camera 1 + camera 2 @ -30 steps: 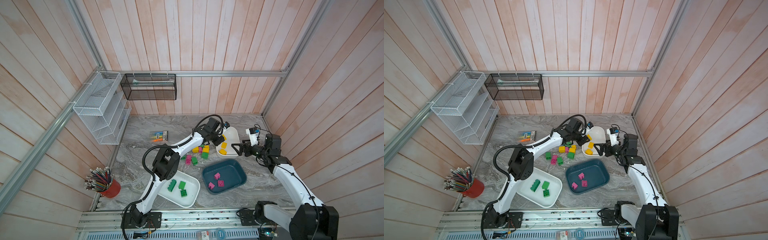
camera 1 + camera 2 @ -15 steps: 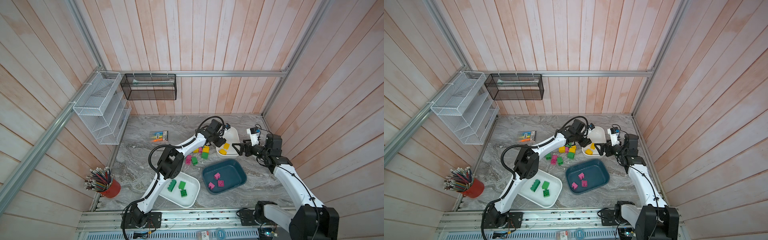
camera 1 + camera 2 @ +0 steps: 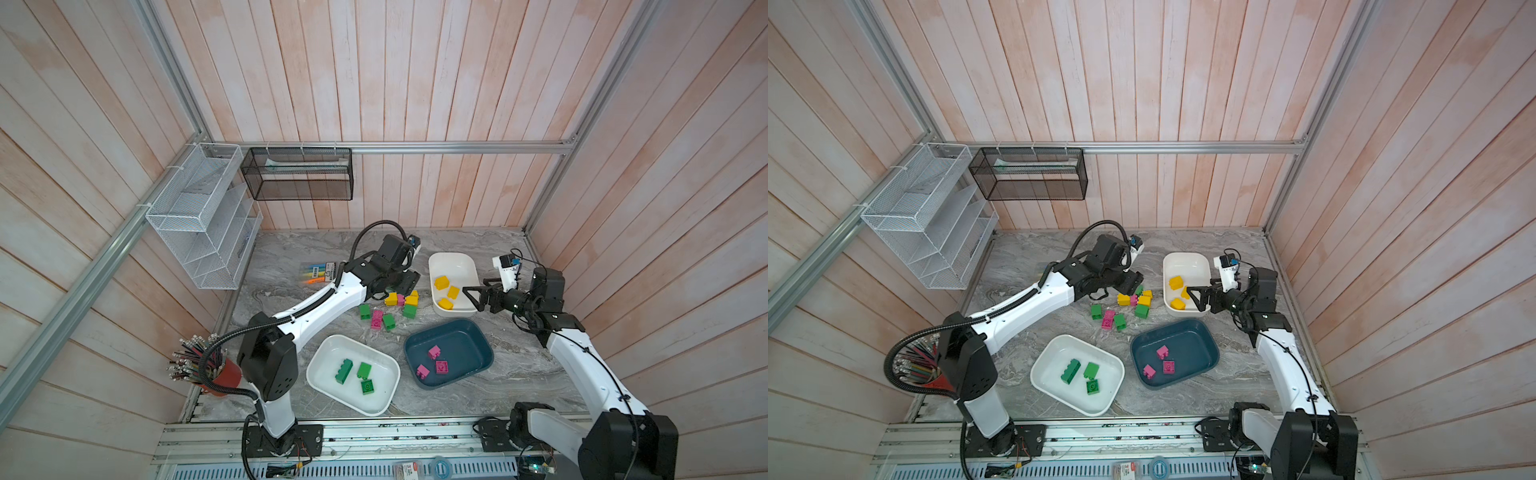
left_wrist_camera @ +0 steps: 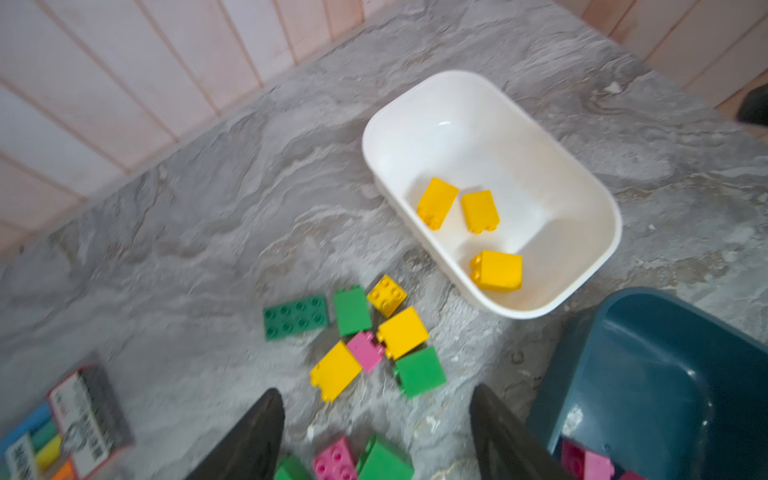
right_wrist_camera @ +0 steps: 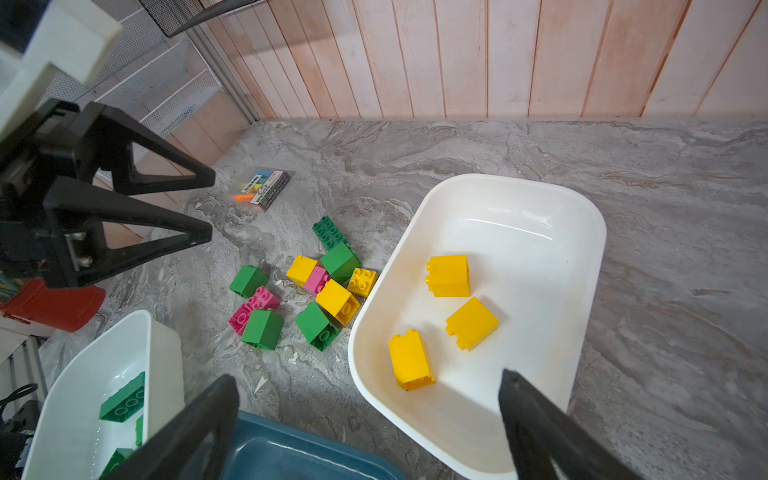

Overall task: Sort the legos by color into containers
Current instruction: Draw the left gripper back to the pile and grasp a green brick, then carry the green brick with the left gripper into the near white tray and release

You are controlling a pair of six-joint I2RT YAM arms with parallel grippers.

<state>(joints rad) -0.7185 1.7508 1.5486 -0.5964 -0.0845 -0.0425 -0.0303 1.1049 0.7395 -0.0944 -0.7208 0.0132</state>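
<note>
Legos [image 3: 389,321]: a loose heap of green, yellow and pink bricks lies on the marble table [image 3: 523,365] at the centre of both top views, ringed by the three tubs.
Yellow bricks [image 3: 441,282]: three lie in the upper white tub [image 3: 453,266], right of centre in a top view.
Green bricks [image 3: 364,370]: three lie in the lower white tub [image 3: 328,361], below the heap.
Pink bricks [image 3: 434,352]: three lie in the teal tub [image 3: 465,345], lower right of the heap.
Left pincer [image 3: 405,284]: its jaws stand apart with nothing between them. It hangs just above the upper edge of the heap in both top views and touches no brick.
Heap against left pincer: in the left wrist view, two yellow, one pink and one green brick lie just beyond the fingertips [image 4: 272,399]. A pink and a green brick show through the gap between the fingers. A flat dark green plate [image 4: 296,316] lies at the heap's far edge.
Right pincer [image 3: 471,298]: its jaws are spread wide and hold nothing. It sits at the right rim of the upper white tub, tips pointing left at the yellow bricks.
Heap against right pincer: the heap lies well apart, on the far side of that tub.
Highlighter pack [image 3: 318,272]: flat on the table, upper left of the heap.
</note>
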